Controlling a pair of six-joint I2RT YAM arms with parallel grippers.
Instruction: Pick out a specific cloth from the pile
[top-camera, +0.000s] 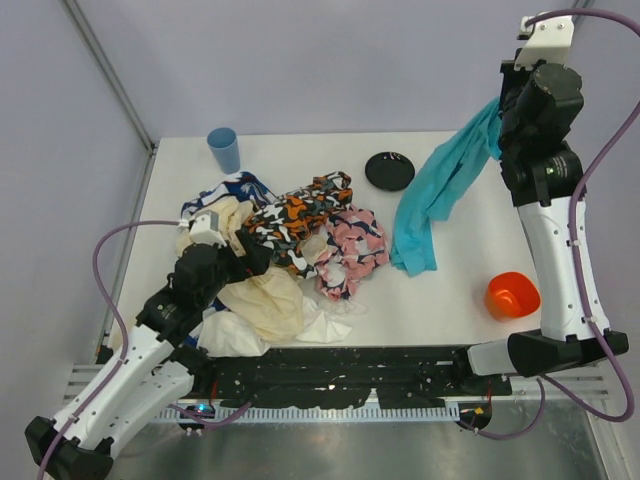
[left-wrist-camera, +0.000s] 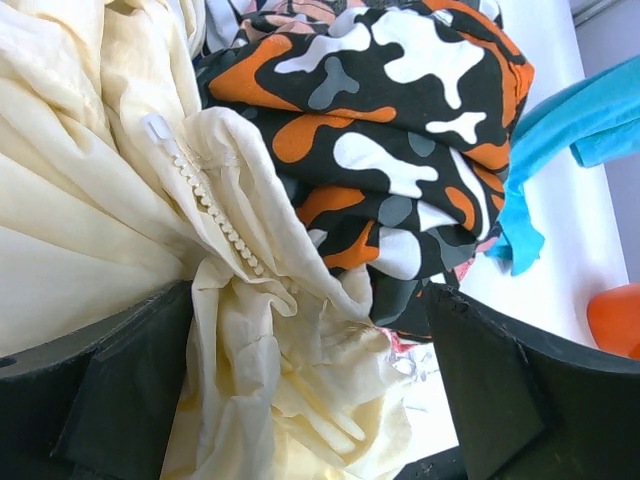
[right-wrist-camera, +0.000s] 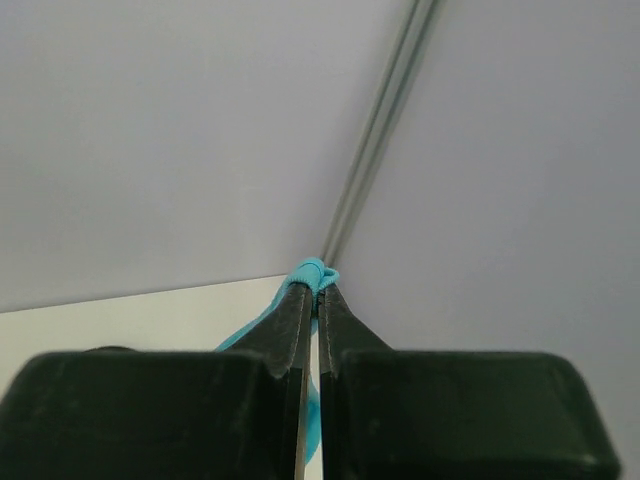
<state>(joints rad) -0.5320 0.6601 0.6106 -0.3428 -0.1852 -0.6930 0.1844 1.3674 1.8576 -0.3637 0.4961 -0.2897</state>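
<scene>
The cloth (top-camera: 440, 190), plain teal, hangs from my right gripper (top-camera: 498, 120), which is raised high over the table's back right. Its lower end trails on the table just right of the pile (top-camera: 300, 225). In the right wrist view the gripper (right-wrist-camera: 318, 288) is shut on a teal fold of the cloth (right-wrist-camera: 312, 270) at its fingertips. My left gripper (top-camera: 258, 258) sits low at the pile's near left side. It (left-wrist-camera: 310, 300) is open, with a cream cloth (left-wrist-camera: 100, 180) bunched between its fingers and an orange-black-white cloth (left-wrist-camera: 400, 150) just beyond. The teal cloth (left-wrist-camera: 590, 120) shows at the far right there.
A blue cup (top-camera: 224, 150) stands at the back left. A black round dish (top-camera: 389, 170) lies behind the pile, next to the hanging cloth. An orange cup (top-camera: 512, 295) sits at the front right beside the right arm. The white table (top-camera: 450, 300) ends at a near rail.
</scene>
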